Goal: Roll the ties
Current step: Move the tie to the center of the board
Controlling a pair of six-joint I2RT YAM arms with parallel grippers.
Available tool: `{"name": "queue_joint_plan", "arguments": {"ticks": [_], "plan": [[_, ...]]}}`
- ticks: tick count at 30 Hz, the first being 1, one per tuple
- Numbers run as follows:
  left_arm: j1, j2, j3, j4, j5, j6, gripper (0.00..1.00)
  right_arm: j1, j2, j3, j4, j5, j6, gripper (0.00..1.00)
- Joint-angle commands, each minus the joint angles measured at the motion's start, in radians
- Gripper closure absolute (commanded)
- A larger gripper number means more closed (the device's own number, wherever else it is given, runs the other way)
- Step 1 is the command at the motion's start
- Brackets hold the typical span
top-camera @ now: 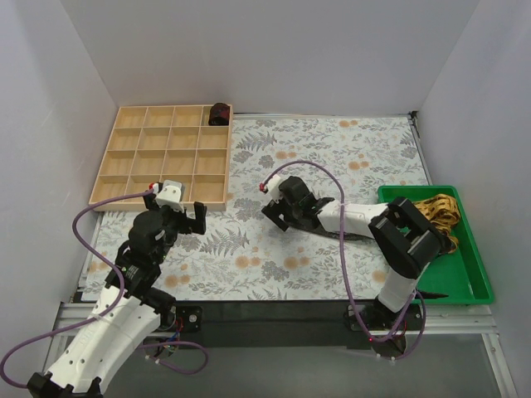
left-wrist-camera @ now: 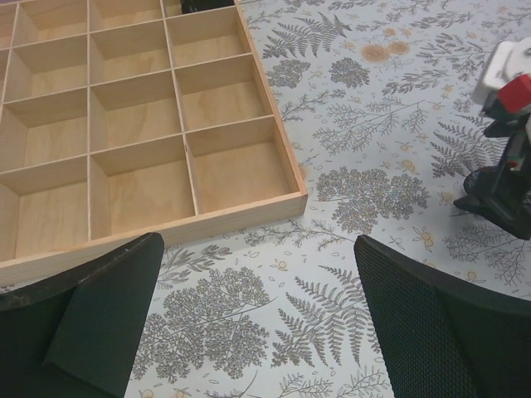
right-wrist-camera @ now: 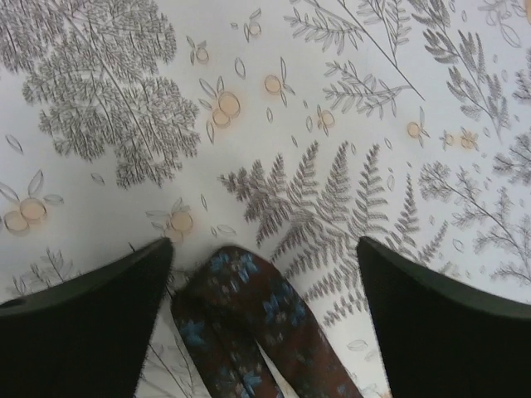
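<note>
While both arms hover over the fern-print tabletop (top-camera: 332,157), neither claw is gripping anything.

Right claw (right-wrist-camera: 264,249) is spread wide, with the folded end of a dark maroon tie (right-wrist-camera: 249,323) with blue flowers lying flat between its fingers. Left claw (left-wrist-camera: 257,245) is gaping too, just off the near corner of the wooden divider tray (left-wrist-camera: 249,211). One rolled tie bundle (top-camera: 219,114) sits in that tray's far right compartment, and a yellow tie (top-camera: 436,211) is heaped in the green bin (top-camera: 473,282).
</note>
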Motion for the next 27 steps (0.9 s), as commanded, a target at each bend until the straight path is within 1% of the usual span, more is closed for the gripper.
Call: {"name": "queue_joint_plan", "arguments": {"ticks": [1, 3, 7, 11, 12, 13, 15, 17, 18, 20, 21, 23, 27], "plan": [[0.007, -0.007, 0.013, 0.006, -0.008, 0.007, 0.08, 0.006, 0.098, 0.042, 0.049, 0.036, 0.013, 0.24], [0.009, -0.009, 0.013, 0.006, -0.007, 0.007, 0.08, 0.006, 0.092, 0.015, 0.049, 0.057, 0.033, 0.37], [0.010, -0.007, 0.013, 0.008, -0.002, 0.009, 0.08, 0.006, 0.063, -0.034, 0.049, 0.122, 0.054, 0.43], [0.010, -0.001, 0.013, 0.006, 0.006, 0.009, 0.08, 0.002, 0.051, -0.048, 0.043, 0.134, 0.067, 0.47], [0.010, -0.001, 0.013, 0.008, 0.006, 0.009, 0.08, 0.004, 0.052, -0.044, 0.035, 0.142, 0.076, 0.50], [0.010, -0.001, 0.013, 0.008, 0.003, 0.009, 0.08, 0.004, 0.054, -0.041, 0.028, 0.152, 0.085, 0.51], [0.012, -0.002, 0.013, 0.006, 0.003, 0.009, 0.08, 0.002, 0.055, -0.039, 0.018, 0.148, 0.091, 0.62], [0.012, -0.004, 0.012, 0.008, 0.004, 0.009, 0.08, 0.002, 0.060, -0.036, 0.008, 0.151, 0.105, 0.68], [0.012, -0.004, 0.012, 0.008, 0.006, 0.009, 0.08, 0.002, 0.060, -0.036, 0.001, 0.151, 0.111, 0.75], [0.012, -0.004, 0.012, 0.008, 0.006, 0.011, 0.08, 0.002, 0.057, -0.033, -0.002, 0.145, 0.117, 0.83], [0.012, -0.002, 0.012, 0.008, 0.006, 0.011, 0.08, 0.002, 0.054, -0.027, -0.005, 0.143, 0.119, 0.89], [0.012, -0.006, 0.013, 0.008, 0.007, 0.011, 0.09, 0.001, 0.041, -0.012, -0.011, 0.134, 0.120, 0.99], [0.013, -0.006, 0.013, 0.009, 0.004, 0.011, 0.08, 0.027, 0.015, 0.070, -0.034, 0.099, 0.136, 0.99]]}}
